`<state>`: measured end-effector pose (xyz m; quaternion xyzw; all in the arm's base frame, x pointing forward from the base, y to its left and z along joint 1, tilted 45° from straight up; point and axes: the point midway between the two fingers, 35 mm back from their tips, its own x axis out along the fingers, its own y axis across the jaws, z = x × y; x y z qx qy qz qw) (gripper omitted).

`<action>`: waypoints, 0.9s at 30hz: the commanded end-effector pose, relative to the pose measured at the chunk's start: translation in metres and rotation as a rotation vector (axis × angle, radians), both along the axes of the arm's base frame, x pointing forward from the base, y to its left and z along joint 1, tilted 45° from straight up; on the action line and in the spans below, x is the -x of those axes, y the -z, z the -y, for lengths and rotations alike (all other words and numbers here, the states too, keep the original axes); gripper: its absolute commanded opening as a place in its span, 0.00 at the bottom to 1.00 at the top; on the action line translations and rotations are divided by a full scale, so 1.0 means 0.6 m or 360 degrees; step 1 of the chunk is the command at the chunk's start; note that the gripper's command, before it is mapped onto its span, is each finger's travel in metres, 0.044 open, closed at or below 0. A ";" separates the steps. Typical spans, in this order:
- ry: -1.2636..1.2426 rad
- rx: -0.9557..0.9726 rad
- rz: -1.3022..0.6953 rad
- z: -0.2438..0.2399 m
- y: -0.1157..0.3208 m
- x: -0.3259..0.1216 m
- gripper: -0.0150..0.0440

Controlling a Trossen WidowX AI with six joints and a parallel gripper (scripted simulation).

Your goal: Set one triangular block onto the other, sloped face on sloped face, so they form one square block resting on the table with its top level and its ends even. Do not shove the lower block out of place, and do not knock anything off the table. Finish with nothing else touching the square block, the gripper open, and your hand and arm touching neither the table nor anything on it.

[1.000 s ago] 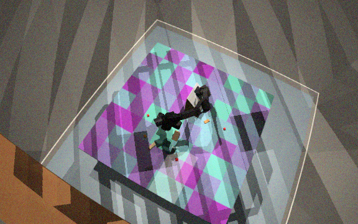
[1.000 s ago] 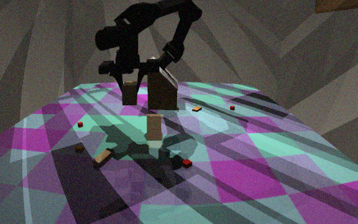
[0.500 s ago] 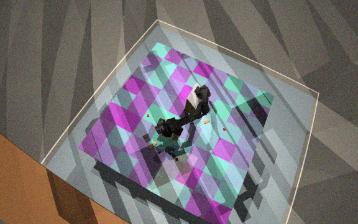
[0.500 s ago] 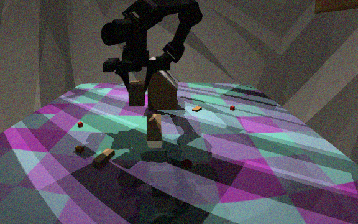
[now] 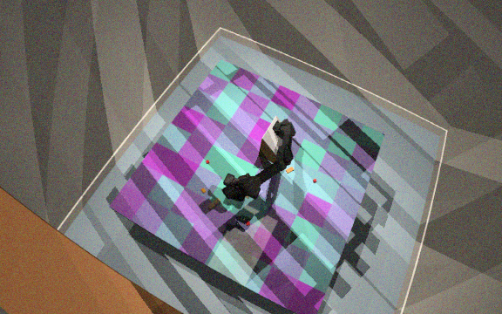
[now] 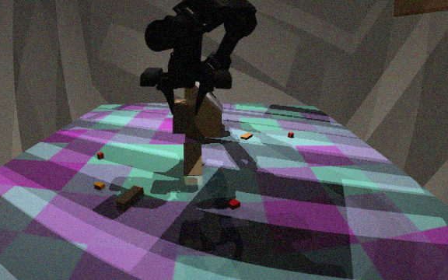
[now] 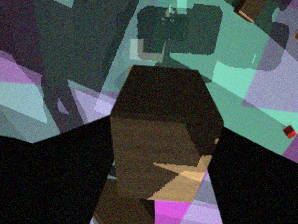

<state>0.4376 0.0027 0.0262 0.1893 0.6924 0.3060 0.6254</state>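
Note:
My gripper (image 6: pixel 185 110) (image 7: pixel 162 123) (image 5: pixel 234 189) is shut on a brown triangular block (image 6: pixel 181 120) (image 7: pixel 165 115) and holds it in the air. In the exterior view the other triangular block (image 6: pixel 193 159) stands upright on the table right under it, tan and lit at its foot. The held block's lower end overlaps the standing block's top in that view; I cannot tell whether they touch. In the top view the arm hides both blocks. In the wrist view the held block fills the middle, between the dark fingers.
The arm's base (image 6: pixel 210 117) (image 5: pixel 270 135) stands just behind the blocks. A brown bar (image 6: pixel 129 197) (image 5: pixel 214 203) lies front left. Small red cubes (image 6: pixel 234 203) (image 6: pixel 100 155) (image 6: pixel 290 134) and orange bits (image 6: pixel 99 185) (image 6: pixel 246 136) are scattered around. The table rim (image 5: pixel 119 153) runs far off.

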 end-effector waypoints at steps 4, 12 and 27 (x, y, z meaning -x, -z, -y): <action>-0.0026 0.0183 -0.0023 -0.017 -0.021 -0.016 0.25; -0.0027 0.0104 -0.0022 -0.039 0.006 -0.009 0.25; 0.0052 0.0176 -0.0069 -0.023 -0.028 -0.019 0.25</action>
